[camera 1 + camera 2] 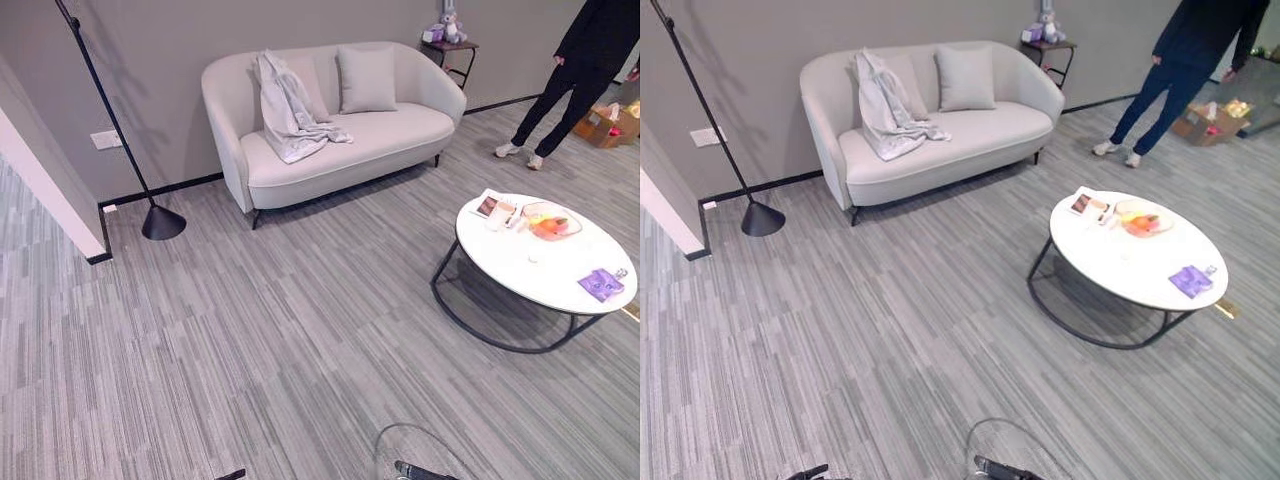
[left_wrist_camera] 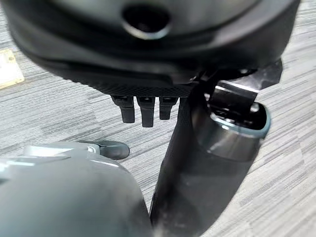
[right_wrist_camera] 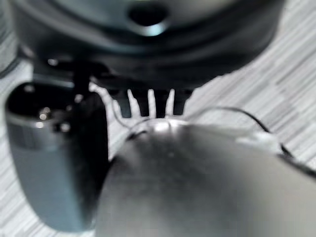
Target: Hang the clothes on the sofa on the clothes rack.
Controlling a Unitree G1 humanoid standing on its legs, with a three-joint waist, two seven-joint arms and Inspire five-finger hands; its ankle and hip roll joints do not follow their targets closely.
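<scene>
A pale grey garment (image 1: 291, 112) hangs over the back and spills onto the seat at the left end of a cream sofa (image 1: 392, 136) against the far wall. Two cushions lean on the sofa back beside it. My left hand (image 2: 148, 64) hangs low over the carpet, fingers (image 2: 143, 111) straight and holding nothing. My right hand (image 3: 148, 49) hangs the same way, fingers (image 3: 147, 104) straight and empty. Both hands are far from the sofa, with a wide stretch of carpet between.
A round white coffee table (image 1: 530, 268) on a black frame stands at the right, carrying a bowl and small items. A black slanted pole on a cone base (image 1: 162, 222) stands left of the sofa. A person (image 1: 572, 80) stands at the back right near a cardboard box (image 1: 604, 127).
</scene>
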